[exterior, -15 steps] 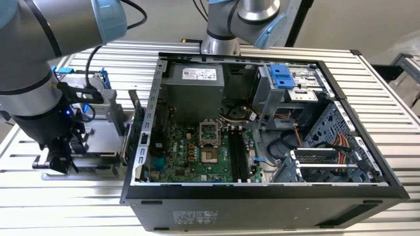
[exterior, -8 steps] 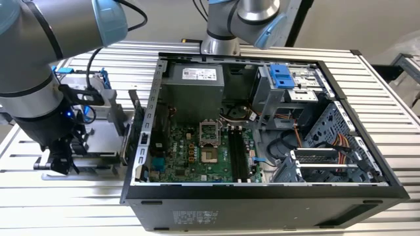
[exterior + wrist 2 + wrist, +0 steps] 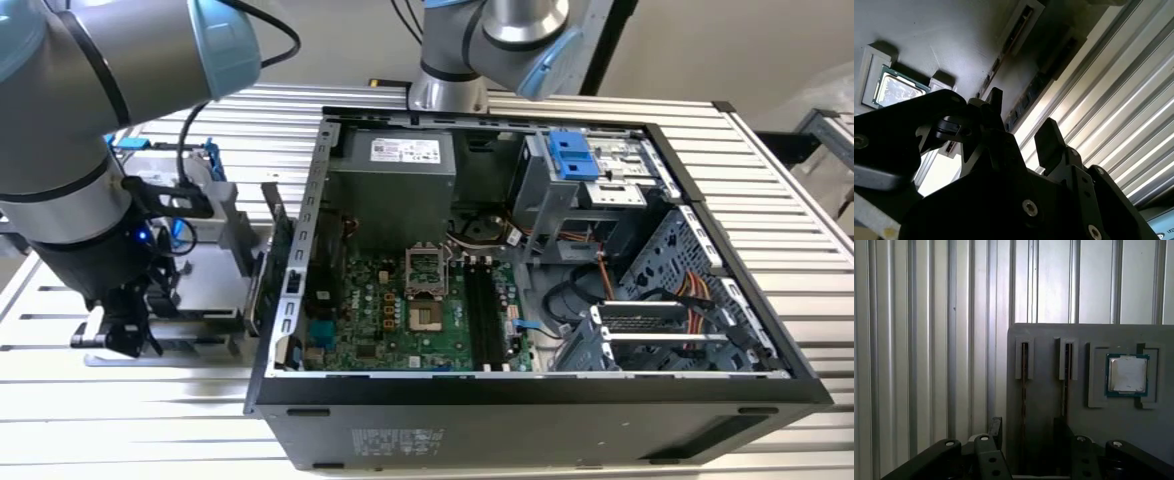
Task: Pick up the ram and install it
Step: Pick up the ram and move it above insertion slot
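In the first wrist view, a grey holder tray (image 3: 1094,340) carries two thin ram sticks standing on edge in narrow slots, one (image 3: 1024,390) beside the other (image 3: 1066,390). My gripper (image 3: 1029,432) hangs just above the tray, open, its dark fingers (image 3: 996,429) on either side of the first stick and not closed on it. In the second wrist view the open gripper (image 3: 1024,125) shows close up with the slotted tray (image 3: 954,35) behind it. In the exterior view the gripper (image 3: 127,330) is low at the exterior view's left, beside the open computer case (image 3: 534,395).
A square silver processor chip (image 3: 1126,375) sits in a recess of the same tray. Inside the case, the green motherboard (image 3: 380,320) has black memory slots (image 3: 487,310), a power supply (image 3: 400,165) and a blue drive bracket (image 3: 574,155). A ribbed metal table (image 3: 120,420) lies under everything.
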